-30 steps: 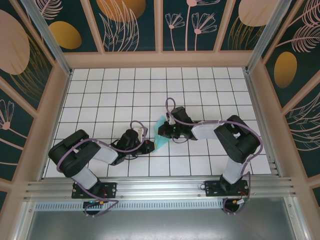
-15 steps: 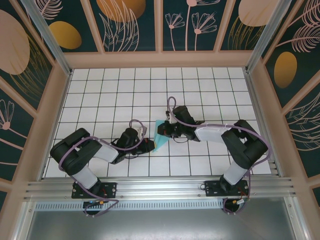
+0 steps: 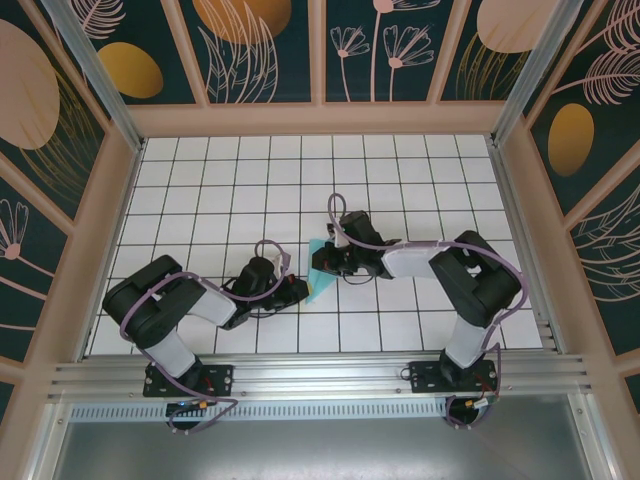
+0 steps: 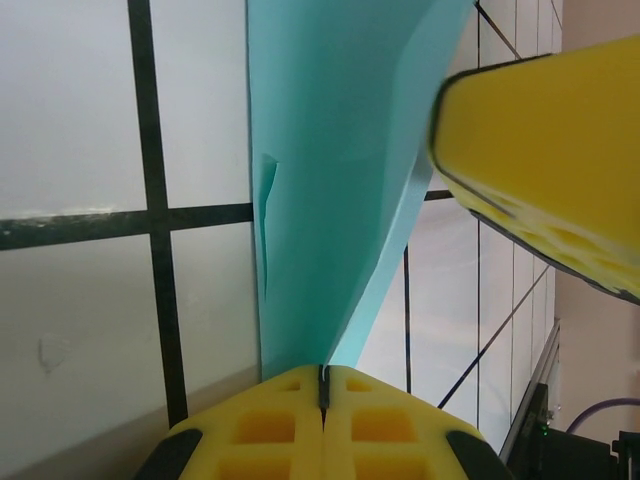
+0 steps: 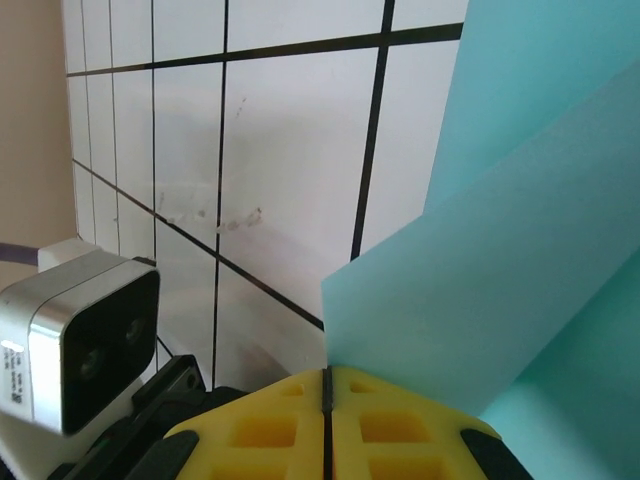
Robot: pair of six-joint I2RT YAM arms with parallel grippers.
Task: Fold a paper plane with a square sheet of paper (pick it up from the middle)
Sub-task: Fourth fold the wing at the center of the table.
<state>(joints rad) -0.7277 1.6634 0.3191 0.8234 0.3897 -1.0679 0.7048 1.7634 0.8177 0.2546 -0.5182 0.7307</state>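
Paper [image 3: 318, 284], a folded turquoise sheet, stretches between my two grippers over the middle of the tiled table [image 3: 200, 200]. My left gripper [image 4: 323, 380] pinches its narrow near end, pads pressed together on it. My right gripper [image 5: 327, 382] is nearly shut at the sheet's right side, just beyond the left one.

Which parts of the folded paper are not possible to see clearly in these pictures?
Top external: the folded turquoise sheet is tiny, partly covered by the left pincer and right pincer; its folds are unreadable.
Left wrist: a blurred yellow finger hides the sheet's right side; the top edge cuts it.
Right wrist: top and right edges cut the sheet.
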